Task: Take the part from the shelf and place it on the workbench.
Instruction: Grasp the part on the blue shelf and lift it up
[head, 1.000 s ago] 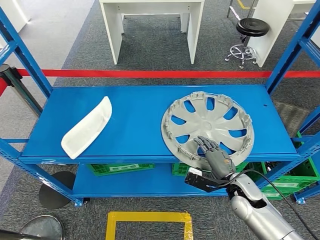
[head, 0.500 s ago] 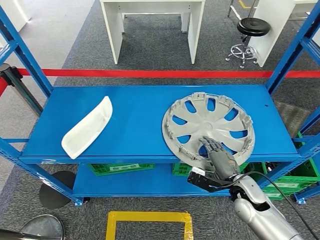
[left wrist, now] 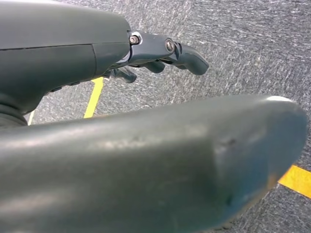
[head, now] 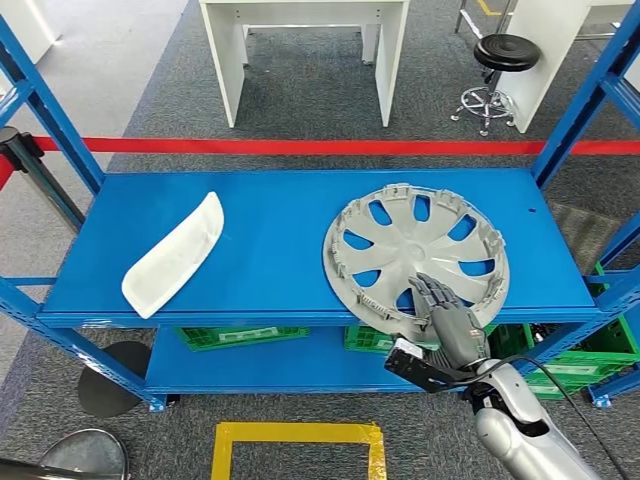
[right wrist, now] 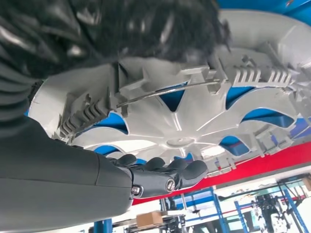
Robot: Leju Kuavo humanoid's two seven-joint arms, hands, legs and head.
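A silver wheel cover point(head: 416, 249) lies face-down on the right half of the blue shelf point(head: 279, 250), its near edge overhanging the front. My right hand point(head: 447, 318) reaches over that near rim, its dark fingers point(head: 429, 293) stretched flat on the cover's inner face. In the right wrist view the fingers point(right wrist: 165, 174) lie along the wheel cover point(right wrist: 183, 121) spokes, with the rim's clips between them and the blurred thumb. A white curved part point(head: 175, 254) lies on the shelf's left half. My left hand point(left wrist: 165, 48) hangs over the grey floor, fingers loose, holding nothing.
Blue uprights point(head: 581, 100) frame the shelf on both sides. Green crates point(head: 241, 337) sit on the lower level. Behind a red barrier tape point(head: 302, 147) stand a white table point(head: 302, 50) and a black stool point(head: 504, 55). Yellow tape point(head: 298, 450) marks the floor near my feet.
My right hand has slid a little to the right along the wheel cover's near rim. The wheel cover and the white part have not moved.
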